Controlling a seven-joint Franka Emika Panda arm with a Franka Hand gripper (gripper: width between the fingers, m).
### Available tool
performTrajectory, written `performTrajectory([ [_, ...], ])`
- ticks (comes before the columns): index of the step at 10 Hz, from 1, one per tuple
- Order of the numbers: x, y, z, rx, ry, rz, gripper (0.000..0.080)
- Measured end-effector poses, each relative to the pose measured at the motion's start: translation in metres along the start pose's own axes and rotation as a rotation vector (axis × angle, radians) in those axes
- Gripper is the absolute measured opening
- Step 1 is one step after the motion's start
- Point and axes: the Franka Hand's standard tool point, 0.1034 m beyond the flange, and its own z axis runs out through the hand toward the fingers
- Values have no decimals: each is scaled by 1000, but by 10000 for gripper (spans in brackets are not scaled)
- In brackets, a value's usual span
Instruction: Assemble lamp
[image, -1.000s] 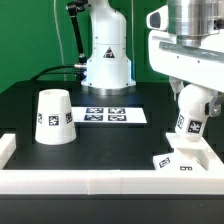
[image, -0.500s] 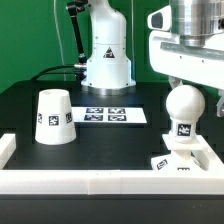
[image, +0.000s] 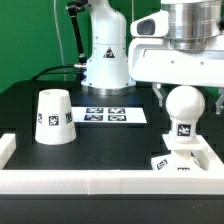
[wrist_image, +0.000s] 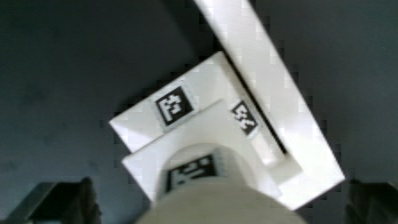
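Shade (image: 52, 117) stands wide end down on the black table (image: 110, 145) at the exterior view's left, with one tag facing the camera, well apart from the other lamp parts. The marker board (image: 110, 115) lies flat in the middle of the frame, behind and to the right of the shade. At the lower right, the bulb (image: 183, 110) stands upright on the base (image: 170, 163), ball uppermost and a tag on its neck. The base sits in the corner just beside the white rail (image: 100, 181) that runs along the lower edge. The end effector (image: 186, 86) hangs directly over the ball at the upper right. In the wrist view its two dark fingers (wrist_image: 63, 200) are spread wide on either side of the bulb and grip nothing. The base and rail show beyond the bulb.
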Motion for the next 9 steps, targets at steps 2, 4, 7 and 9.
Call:
performTrajectory([
  [2,2,5,0,-6,21,-199,699],
  [4,5,3,-1,-6,23,-354,699],
  [7,5,3,0,-9,21,-548,699],
  [9,10,1,-1,-36,84,-810,699],
])
